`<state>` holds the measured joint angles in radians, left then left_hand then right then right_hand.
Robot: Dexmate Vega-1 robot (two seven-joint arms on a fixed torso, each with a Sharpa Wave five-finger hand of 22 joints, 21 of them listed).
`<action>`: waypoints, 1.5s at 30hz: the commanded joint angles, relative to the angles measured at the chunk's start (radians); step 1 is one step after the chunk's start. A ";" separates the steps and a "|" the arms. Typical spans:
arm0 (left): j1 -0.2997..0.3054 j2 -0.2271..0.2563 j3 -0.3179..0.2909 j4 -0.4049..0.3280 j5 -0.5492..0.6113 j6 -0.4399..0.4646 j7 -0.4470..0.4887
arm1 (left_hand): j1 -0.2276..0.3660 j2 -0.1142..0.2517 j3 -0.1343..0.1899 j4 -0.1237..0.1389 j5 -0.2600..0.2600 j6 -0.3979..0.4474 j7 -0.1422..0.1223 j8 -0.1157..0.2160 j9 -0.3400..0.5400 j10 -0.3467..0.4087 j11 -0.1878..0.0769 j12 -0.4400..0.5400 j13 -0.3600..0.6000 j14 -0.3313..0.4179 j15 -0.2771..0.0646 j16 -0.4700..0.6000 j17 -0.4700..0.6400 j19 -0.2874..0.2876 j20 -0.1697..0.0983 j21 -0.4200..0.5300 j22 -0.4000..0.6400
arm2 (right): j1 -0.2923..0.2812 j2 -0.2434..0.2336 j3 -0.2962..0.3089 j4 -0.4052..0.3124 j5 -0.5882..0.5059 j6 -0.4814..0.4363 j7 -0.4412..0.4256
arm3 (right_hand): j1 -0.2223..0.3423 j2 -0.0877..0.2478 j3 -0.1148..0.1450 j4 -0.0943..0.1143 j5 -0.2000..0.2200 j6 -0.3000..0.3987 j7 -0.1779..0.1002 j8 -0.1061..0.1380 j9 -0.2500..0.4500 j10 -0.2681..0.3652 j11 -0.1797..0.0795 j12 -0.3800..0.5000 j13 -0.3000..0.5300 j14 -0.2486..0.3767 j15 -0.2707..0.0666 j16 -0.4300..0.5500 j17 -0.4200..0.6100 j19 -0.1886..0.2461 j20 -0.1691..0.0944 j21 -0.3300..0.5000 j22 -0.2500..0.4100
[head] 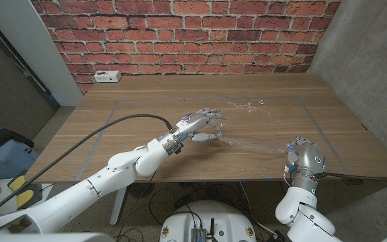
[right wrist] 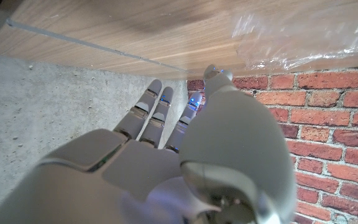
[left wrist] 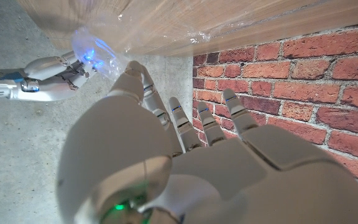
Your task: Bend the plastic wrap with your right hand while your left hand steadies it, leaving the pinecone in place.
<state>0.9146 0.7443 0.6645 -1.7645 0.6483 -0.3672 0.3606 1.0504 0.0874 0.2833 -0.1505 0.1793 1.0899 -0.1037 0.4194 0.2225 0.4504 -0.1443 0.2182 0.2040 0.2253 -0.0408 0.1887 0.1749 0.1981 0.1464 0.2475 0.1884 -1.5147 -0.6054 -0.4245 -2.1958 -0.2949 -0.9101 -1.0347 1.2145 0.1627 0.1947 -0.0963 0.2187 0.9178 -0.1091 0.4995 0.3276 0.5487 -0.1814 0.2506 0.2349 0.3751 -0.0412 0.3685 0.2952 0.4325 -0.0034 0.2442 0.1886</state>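
On the wooden table [head: 153, 144] in front of a red brick wall [head: 180, 30], a sheet of clear, crinkled plastic wrap [head: 247, 138], stretched from the middle of the tabletop toward the near right edge. Over the sheet's left end, the robot's pale grey left hand [head: 203, 124], pinching the film between thumb and forefinger, raised above the table. At the near right edge of the table, the robot's right hand [head: 299, 153], beside the sheet's near end; from the head view, whether fingers pinch the film or merely touch it cannot be told. In the left wrist view, the palm side of the left hand [left wrist: 185, 155] with thumb and forefinger together at the film and the other fingers extended and apart, the wrap's crumpled edge [left wrist: 148, 22] above the fingertips, and the right hand [left wrist: 58, 71] in the distance with film bunched at its fingers. In the right wrist view, the right hand [right wrist: 185, 155] with fingers fairly straight, thumb raised toward the wrap [right wrist: 303, 34]. At the far left of the table, a white power strip [head: 106, 76]. Faint tape lines [head: 106, 128] marking a rectangle on the wood.
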 commanded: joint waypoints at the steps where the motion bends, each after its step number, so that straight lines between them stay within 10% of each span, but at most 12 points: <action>1: 0.004 -0.018 -0.041 -0.002 0.012 0.013 0.026 | -0.009 0.010 0.003 0.004 0.000 0.000 0.000 -0.011 0.142 -0.011 0.007 -0.003 0.005 -0.004 -0.033 -0.003 0.001 0.001 0.010 -0.003 0.004 | -0.006 0.032 0.022 0.031 -0.039 0.074 -0.027 | 0.002 0.006 0.003 0.008 0.008 0.001 0.006 0.011 0.009 0.007 0.014 -0.003 0.005 0.005 -0.176 -0.006 0.002 0.004 0.008 0.008 0.003; 7: -0.008 0.000 -0.028 -0.026 0.045 0.031 -0.026 | -0.013 0.015 0.001 0.005 0.000 0.011 -0.010 -0.008 0.140 -0.023 0.005 -0.006 0.005 -0.019 -0.019 -0.006 0.002 -0.002 0.012 -0.005 0.005 | 0.015 -0.025 -0.005 -0.053 -0.054 -0.120 0.103 | 0.030 -0.001 0.009 -0.017 0.012 0.019 0.005 0.025 0.013 -0.040 0.005 -0.026 0.004 -0.020 -0.170 -0.018 0.003 0.011 0.010 0.011 0.003; 16: -0.039 -0.009 -0.011 -0.002 -0.016 -0.016 -0.092 | -0.015 0.005 -0.005 0.002 -0.003 0.024 -0.008 -0.008 0.131 -0.031 -0.001 -0.008 0.005 -0.030 -0.016 -0.008 0.001 -0.005 0.017 -0.008 0.004 | 0.024 -0.084 -0.024 -0.144 -0.021 -0.265 0.223 | 0.027 -0.033 -0.019 -0.031 0.008 -0.125 -0.030 -0.053 -0.017 -0.128 0.017 -0.054 0.001 -0.083 -0.130 -0.042 0.001 -0.006 0.022 0.004 0.002; 22: -0.038 -0.033 -0.012 0.014 -0.026 -0.016 -0.077 | -0.011 0.015 -0.002 0.002 -0.003 0.009 -0.006 -0.012 0.134 -0.042 -0.001 -0.010 0.005 -0.034 -0.017 -0.006 0.002 -0.008 0.014 -0.011 0.005 | 0.060 -0.142 -0.058 -0.248 0.023 -0.486 0.319 | 0.115 -0.007 0.038 -0.069 0.003 -0.240 -0.065 -0.139 -0.055 -0.214 0.023 -0.063 -0.003 -0.138 -0.101 -0.084 -0.015 -0.043 0.036 -0.011 0.001; 28: -0.031 -0.054 -0.017 0.019 -0.009 -0.010 -0.027 | 0.012 0.029 0.010 -0.009 0.005 -0.002 0.044 -0.002 0.155 -0.035 0.002 -0.004 0.006 -0.032 -0.020 -0.004 0.000 -0.006 0.014 -0.011 0.005 | 0.009 -0.112 -0.044 -0.257 -0.124 -0.486 0.454 | 0.116 -0.019 0.054 -0.063 -0.017 -0.305 -0.086 -0.187 -0.074 -0.278 0.020 -0.067 -0.005 -0.177 -0.084 -0.113 -0.024 -0.067 0.041 -0.020 -0.001; 45: -0.002 -0.084 -0.032 0.007 0.059 0.027 0.142 | 0.028 0.026 0.016 -0.016 0.013 -0.012 0.047 0.014 0.186 -0.047 0.008 -0.006 0.007 -0.033 -0.026 -0.005 -0.002 0.005 0.016 -0.008 0.006 | -0.017 -0.147 -0.021 -0.220 0.013 -0.349 0.370 | -0.071 -0.114 -0.054 0.006 0.013 -0.400 -0.109 -0.259 -0.094 -0.348 0.040 -0.061 -0.010 -0.197 -0.055 -0.124 -0.031 -0.078 0.068 -0.029 -0.003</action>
<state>0.8927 0.6788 0.6421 -1.7499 0.6782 -0.3617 0.4082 1.0669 0.1136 0.2931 -0.1604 0.1824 1.0608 -0.0744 0.4223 0.2503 0.4041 -0.1375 0.2107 0.2071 0.1930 -0.0410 0.1810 0.1721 0.1944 0.1608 0.2399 0.1883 -1.5238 -0.7318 -0.4481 -2.4384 -0.3404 -1.3316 -0.6394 1.1524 0.0500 0.1476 -0.0880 0.2188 0.5300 -0.2183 0.2468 0.2321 0.2098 -0.1381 0.1888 0.2228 0.1833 -0.0358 0.2462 0.2646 0.3554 0.0593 0.2206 0.1860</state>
